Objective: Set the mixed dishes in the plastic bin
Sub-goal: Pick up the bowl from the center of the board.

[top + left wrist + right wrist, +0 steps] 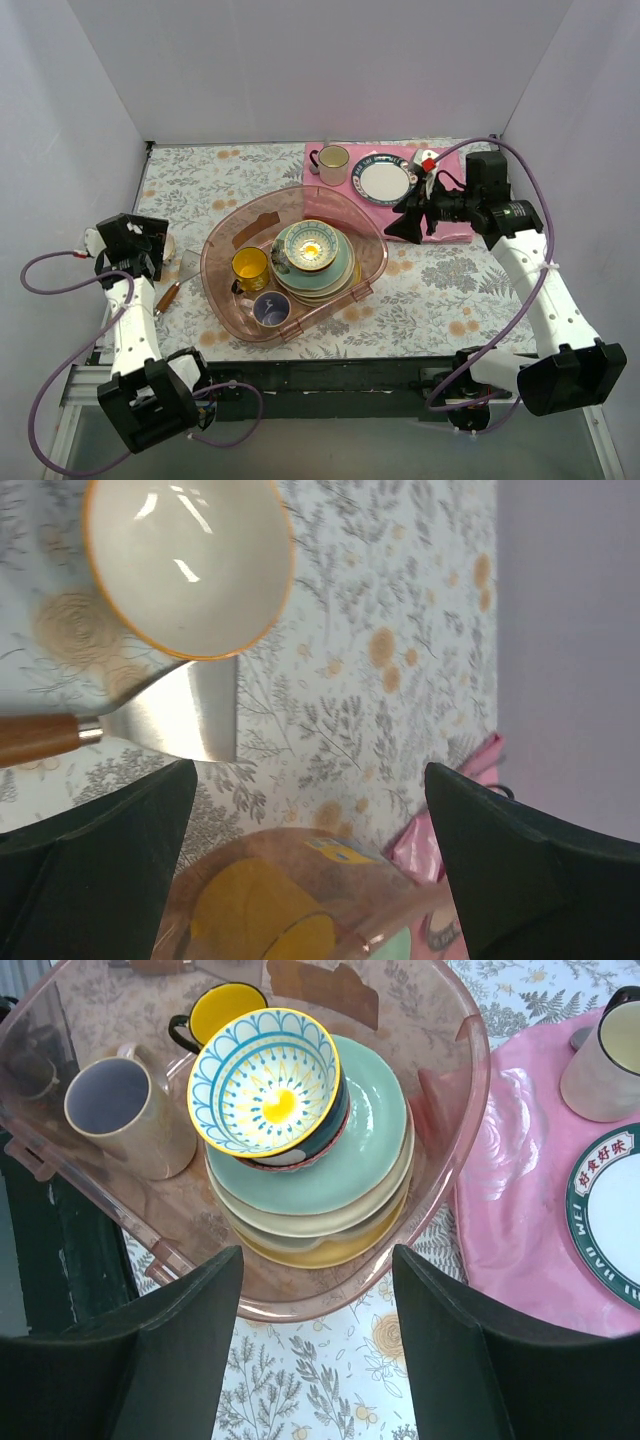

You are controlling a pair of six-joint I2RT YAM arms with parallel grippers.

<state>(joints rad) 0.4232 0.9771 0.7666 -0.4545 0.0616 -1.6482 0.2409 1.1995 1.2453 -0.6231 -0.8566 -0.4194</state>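
translucent pink bin [472, 1070], little patterned bowl [265, 1085] sitting on a mint-green plate [372, 1135] stacked over cream plates [290, 1222], yellow mug [225, 1005] and grey mug [125, 1120] upright beside the stack inside the bin, pink cloth [520, 1230] off to the right holding a cream mug [608, 1065] and a blue-rimmed plate [612, 1210], right gripper [318, 1258] partly open and empty at the bottom

In the bin [262, 212], a bowl [308, 246] tops the plate stack [345, 272] at right, with rear mug [250, 266] and front mug [271, 308] at left. Behind-right of the bin, a cloth [395, 153] carries a third mug [333, 164] and lone plate [385, 181] (a spatula [170, 290] lies left).
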